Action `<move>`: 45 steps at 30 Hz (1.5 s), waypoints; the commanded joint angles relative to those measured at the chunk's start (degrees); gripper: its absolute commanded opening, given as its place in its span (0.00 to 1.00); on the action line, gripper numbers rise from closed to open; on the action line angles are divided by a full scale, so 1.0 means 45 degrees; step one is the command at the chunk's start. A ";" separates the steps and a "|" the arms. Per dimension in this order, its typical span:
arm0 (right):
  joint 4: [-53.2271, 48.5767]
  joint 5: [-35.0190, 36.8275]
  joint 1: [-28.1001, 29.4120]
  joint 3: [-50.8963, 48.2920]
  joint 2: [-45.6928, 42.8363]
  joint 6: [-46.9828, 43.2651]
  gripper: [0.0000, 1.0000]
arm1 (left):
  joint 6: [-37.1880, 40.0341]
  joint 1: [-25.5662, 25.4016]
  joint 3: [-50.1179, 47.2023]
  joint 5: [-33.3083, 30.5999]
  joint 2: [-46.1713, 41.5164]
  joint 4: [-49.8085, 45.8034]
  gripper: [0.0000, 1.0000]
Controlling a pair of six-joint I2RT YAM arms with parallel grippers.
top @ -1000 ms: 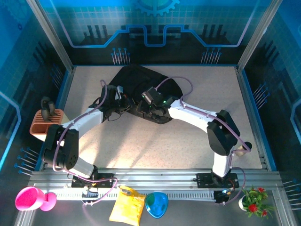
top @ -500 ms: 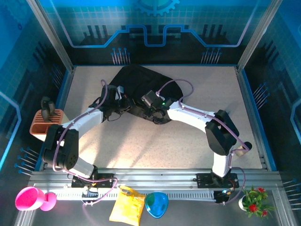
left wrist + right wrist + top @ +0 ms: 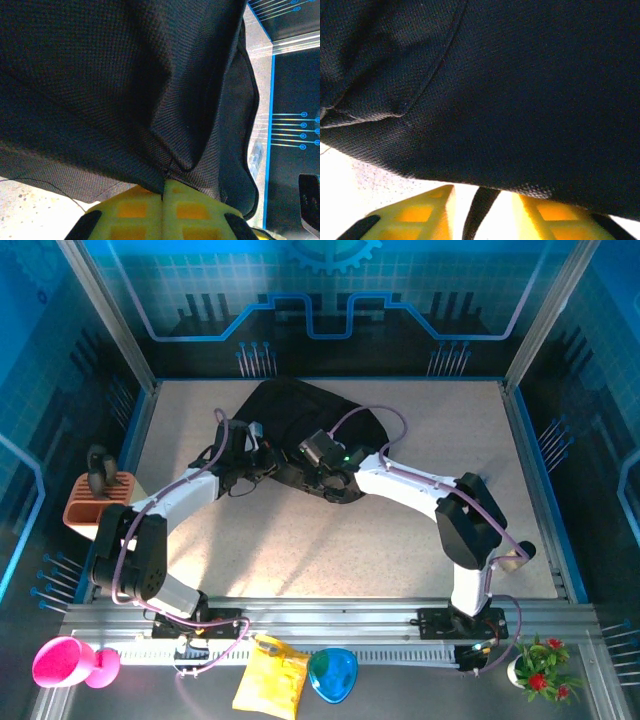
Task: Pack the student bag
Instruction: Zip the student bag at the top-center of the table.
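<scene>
The student bag [image 3: 300,412] lies on the tabletop [image 3: 400,540], toward the far side and a little left of centre. The left hand [image 3: 265,462] meets its near-left edge, the right hand [image 3: 325,480] its near edge, close beside.

- left arm [image 3: 180,495]: reaching forward and inward; left gripper [image 3: 163,197] pinching the student bag [image 3: 125,85], fingers meeting.
- right arm [image 3: 415,485]: stretching inward; right gripper [image 3: 484,195] closing its fingers.
</scene>
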 commanded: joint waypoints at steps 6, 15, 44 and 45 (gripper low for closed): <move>-0.0334 0.0569 0.0174 0.0098 -0.0066 -0.0337 0.11 | 0.0527 -0.0111 0.0612 0.0352 -0.0527 0.0186 0.00; -0.1230 0.2433 0.0174 -0.0865 -0.1082 -0.0670 0.00 | 0.0547 -0.0043 0.0532 -0.0137 -0.0607 0.0083 0.00; -0.2539 0.4368 -0.1455 -0.3950 -0.3815 -0.2736 0.00 | 0.0274 0.0319 0.0025 -0.1535 0.0149 0.0171 0.00; -0.2374 0.4152 -0.1683 -0.3958 -0.3764 -0.3104 0.00 | 0.0295 0.0347 0.0025 -0.1523 0.0197 0.0149 0.00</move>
